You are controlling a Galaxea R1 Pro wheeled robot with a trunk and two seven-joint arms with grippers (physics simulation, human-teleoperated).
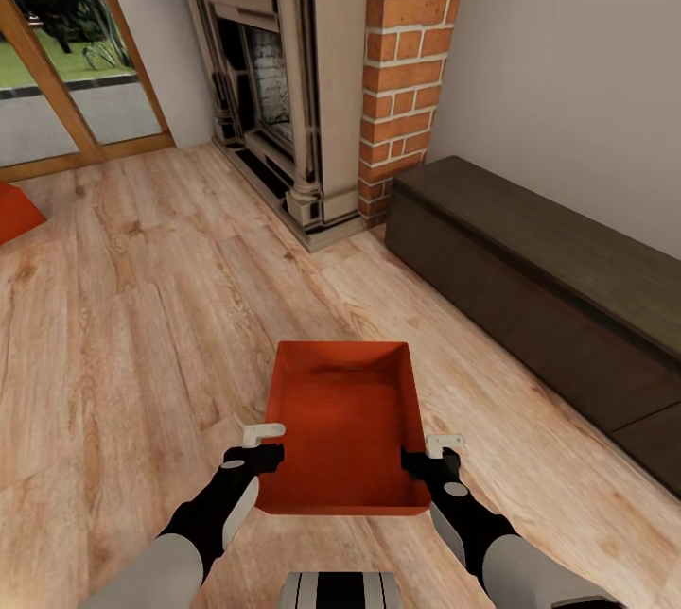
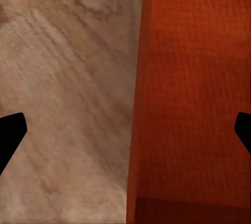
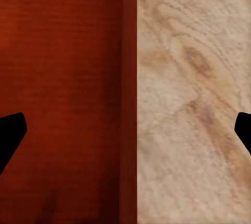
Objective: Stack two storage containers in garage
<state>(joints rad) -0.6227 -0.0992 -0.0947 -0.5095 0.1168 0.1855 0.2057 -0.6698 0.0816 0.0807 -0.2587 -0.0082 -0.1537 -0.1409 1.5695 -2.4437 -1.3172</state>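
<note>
One orange-red storage container [image 1: 345,425] sits in front of me on the living room's light wood planks [image 1: 123,325], open side up. My left gripper [image 1: 268,446] is open astride its left wall [image 2: 183,104]. The right gripper [image 1: 433,453] is open astride its right wall [image 3: 128,98]. In both wrist views the dark fingertips [image 2: 10,135] [image 3: 10,135] stand wide apart, with the wall between them. A corner of the second storage container [image 1: 14,210] shows at the far left edge. The garage and its floor are out of view.
A brick fireplace [image 1: 312,70] with a pale mantel stands ahead. A long dark wooden bench [image 1: 530,287] runs along the right wall. A glass door with a wooden frame [image 1: 57,70] is at the back left. Wood floor stretches to the left.
</note>
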